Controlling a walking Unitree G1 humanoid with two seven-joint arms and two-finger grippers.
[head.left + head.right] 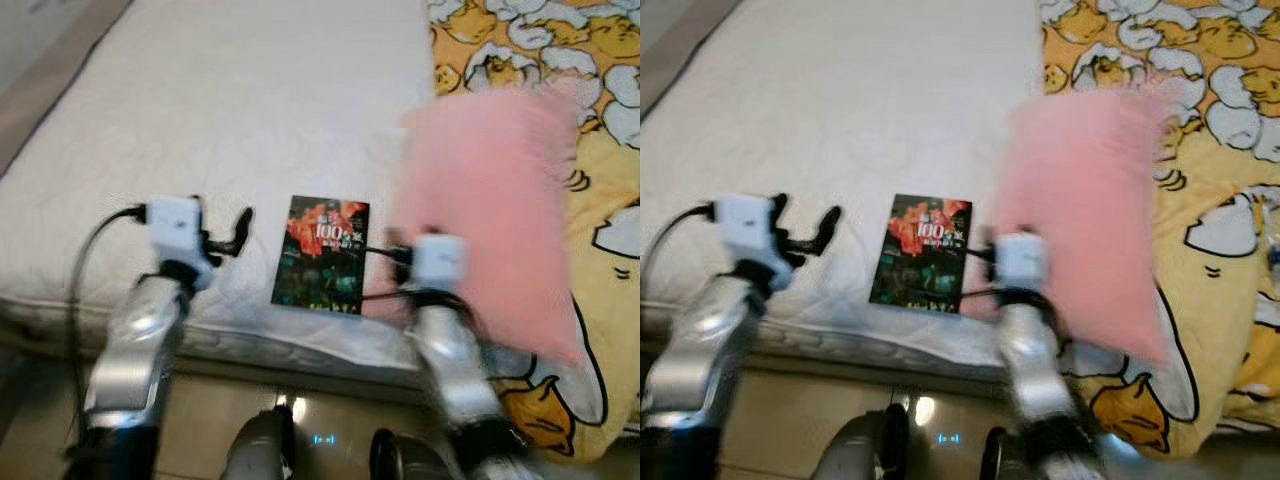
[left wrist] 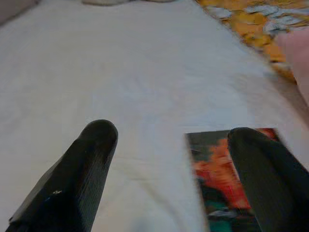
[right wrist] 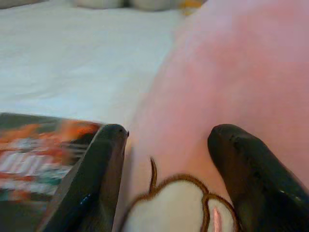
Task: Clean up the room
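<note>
A dark book [image 1: 322, 253] with a red and white cover lies flat near the front edge of the white mattress [image 1: 230, 110]. Just right of it a pink pillow [image 1: 490, 200] looks blurred and partly covers a yellow cartoon blanket [image 1: 605, 190]. My left gripper [image 1: 238, 230] hovers open just left of the book, with nothing between its fingers [image 2: 96, 145]. My right gripper [image 3: 169, 137] is open at the pillow's near left edge, between book and pillow. The pink fabric [image 3: 231, 82] lies between and beyond its fingers.
The mattress stretches far back and to the left as bare white sheet. The yellow blanket hangs over the bed's front right corner [image 1: 545, 405]. Below the bed edge is tiled floor [image 1: 205, 410], with my own body at the bottom of the head views.
</note>
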